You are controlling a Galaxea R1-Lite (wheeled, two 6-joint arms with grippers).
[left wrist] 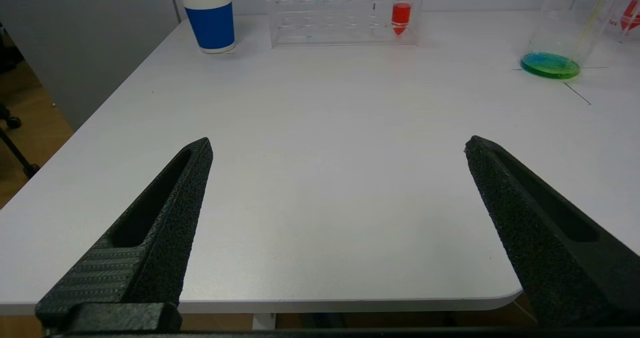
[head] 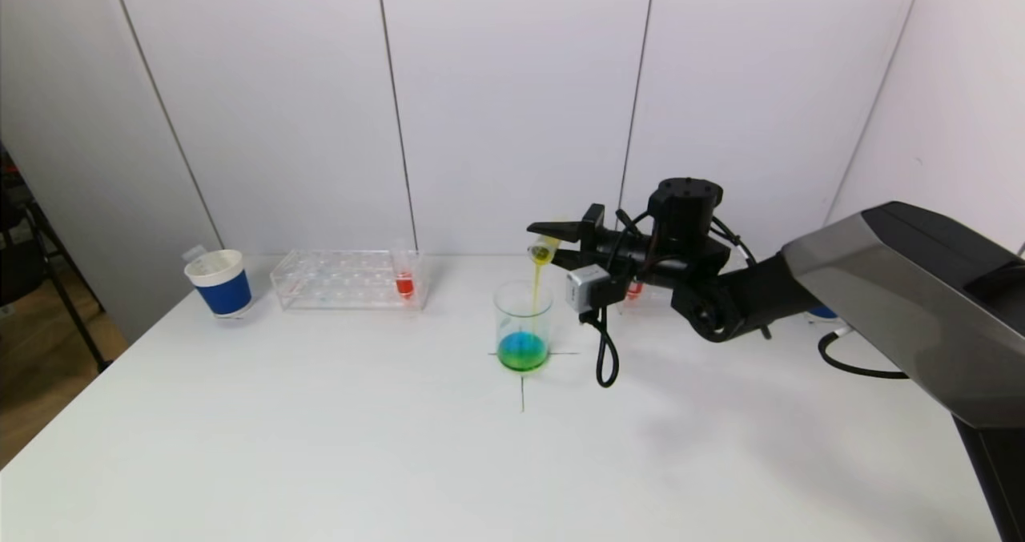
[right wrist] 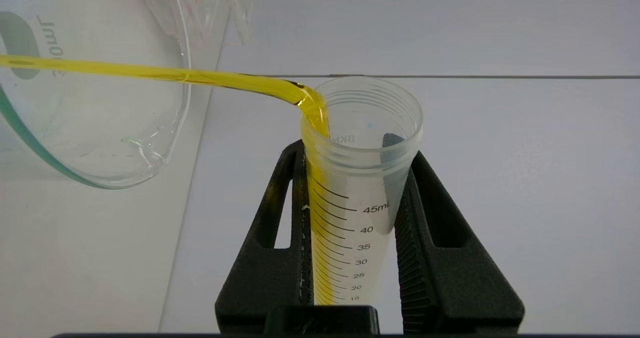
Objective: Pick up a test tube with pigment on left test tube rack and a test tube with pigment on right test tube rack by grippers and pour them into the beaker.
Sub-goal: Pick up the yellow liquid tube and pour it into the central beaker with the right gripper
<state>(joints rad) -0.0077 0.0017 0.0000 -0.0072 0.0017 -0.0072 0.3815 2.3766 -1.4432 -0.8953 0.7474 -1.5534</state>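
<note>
My right gripper [head: 552, 242] is shut on a graduated test tube [right wrist: 360, 193] tipped on its side over the glass beaker [head: 522, 326]. A thin yellow stream [head: 535, 286] runs from the tube's mouth into the beaker, which holds green-blue liquid at the bottom. In the right wrist view the fingers [right wrist: 280, 218] clamp the tube on both sides, and the beaker's rim [right wrist: 100, 143] lies close beside its mouth. The clear left rack [head: 320, 282] holds one tube of red pigment [head: 404, 279]. My left gripper [left wrist: 337, 146] hangs open and empty over the table's near left edge.
A blue-and-white paper cup [head: 220, 283] stands left of the left rack. Behind my right arm a red tube [head: 635, 290] of the right rack and a bit of another blue cup [head: 821, 311] show. A black cable loop [head: 606, 362] hangs beside the beaker.
</note>
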